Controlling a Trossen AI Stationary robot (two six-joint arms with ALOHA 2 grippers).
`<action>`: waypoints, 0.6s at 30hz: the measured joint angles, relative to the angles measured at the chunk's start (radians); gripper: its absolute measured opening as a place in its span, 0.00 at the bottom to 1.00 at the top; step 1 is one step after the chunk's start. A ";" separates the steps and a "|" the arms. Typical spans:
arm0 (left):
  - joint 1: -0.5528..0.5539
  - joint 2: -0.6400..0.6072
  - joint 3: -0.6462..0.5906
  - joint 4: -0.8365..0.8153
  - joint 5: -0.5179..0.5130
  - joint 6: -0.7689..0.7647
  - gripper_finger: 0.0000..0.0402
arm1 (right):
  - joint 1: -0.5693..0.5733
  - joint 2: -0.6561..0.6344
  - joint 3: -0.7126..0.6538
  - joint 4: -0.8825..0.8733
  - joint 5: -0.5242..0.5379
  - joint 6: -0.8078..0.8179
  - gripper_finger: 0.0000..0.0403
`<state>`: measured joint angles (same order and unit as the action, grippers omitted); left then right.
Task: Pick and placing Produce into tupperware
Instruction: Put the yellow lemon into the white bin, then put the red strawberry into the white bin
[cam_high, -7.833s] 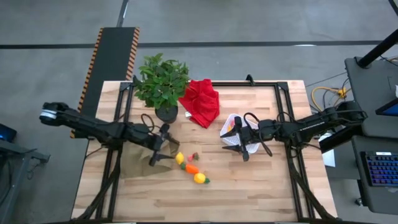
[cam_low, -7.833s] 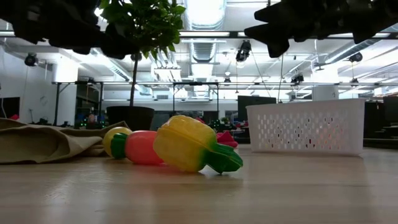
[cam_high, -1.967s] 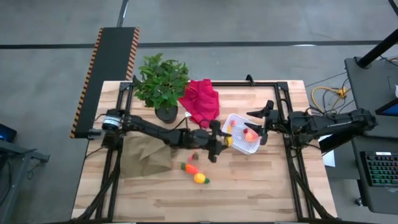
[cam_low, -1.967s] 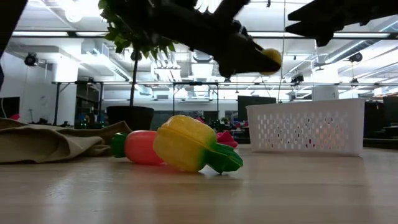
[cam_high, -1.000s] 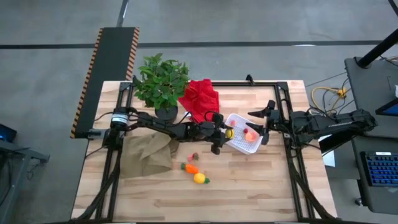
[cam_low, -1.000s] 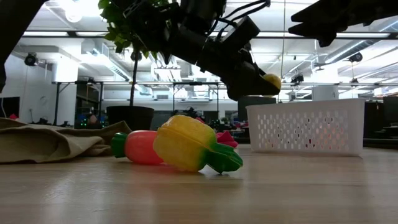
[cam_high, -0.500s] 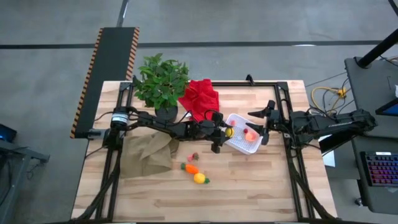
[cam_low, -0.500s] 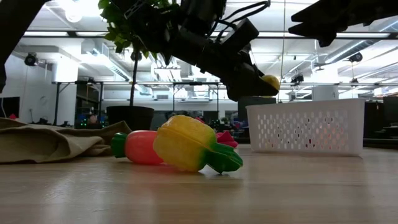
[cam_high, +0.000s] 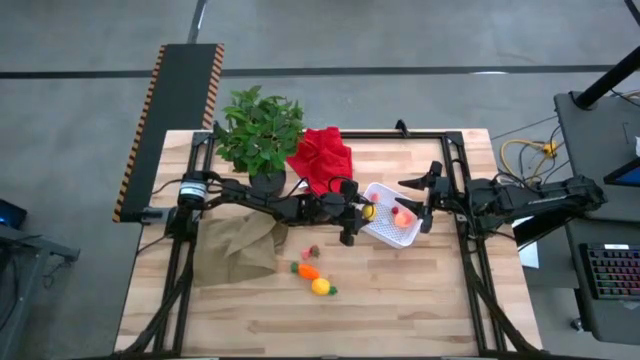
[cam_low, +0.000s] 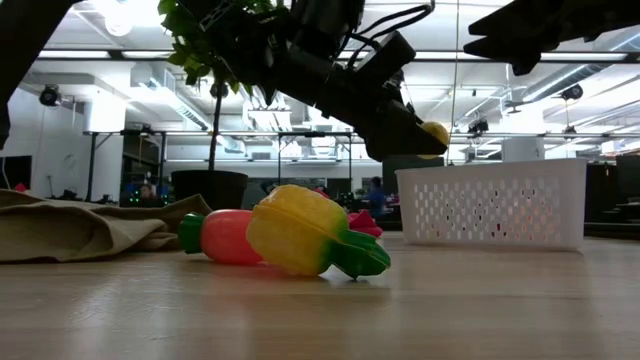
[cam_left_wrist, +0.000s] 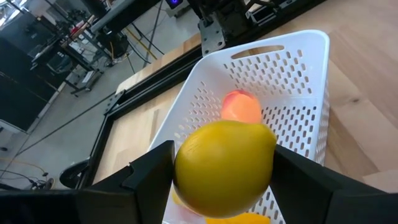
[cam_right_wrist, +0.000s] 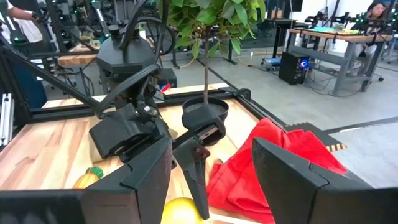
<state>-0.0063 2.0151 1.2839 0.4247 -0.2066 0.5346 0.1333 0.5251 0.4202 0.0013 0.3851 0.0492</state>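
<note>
My left gripper (cam_high: 366, 212) is shut on a yellow lemon (cam_left_wrist: 225, 167), held above the near-left rim of the white tupperware (cam_high: 391, 215); it also shows in the low view (cam_low: 432, 133). A pink-orange fruit (cam_left_wrist: 241, 107) lies inside the tupperware. More produce lies on the table: a red piece (cam_high: 312, 251), an orange one (cam_high: 308, 270) and a yellow one (cam_high: 321, 286). My right gripper (cam_high: 425, 198) is open and empty at the tupperware's right side, above the table. My left gripper pinches the lemon's two sides (cam_left_wrist: 186, 177) between its two fingers. The fingers come slanting down from the table's left. The lemon is lifted clear, above the tupperware's rim.
A potted plant (cam_high: 262, 135) and a red cloth (cam_high: 324, 162) stand at the table's far side. A tan cloth (cam_high: 235, 248) lies at the left under my left arm. Bare wood lies along the near edge.
</note>
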 joint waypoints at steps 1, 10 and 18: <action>0.000 0.000 0.000 0.000 0.000 0.000 0.57 | 0.000 0.000 0.000 -0.001 0.000 0.000 0.53; 0.000 0.000 0.000 -0.001 0.006 -0.001 0.57 | 0.000 0.000 0.000 -0.006 -0.001 0.000 0.53; 0.001 -0.001 0.000 0.000 0.011 -0.003 0.70 | 0.000 0.000 0.000 -0.006 -0.002 0.000 0.53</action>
<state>-0.0055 2.0140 1.2839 0.4248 -0.1955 0.5312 0.1333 0.5255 0.4202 -0.0048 0.3832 0.0494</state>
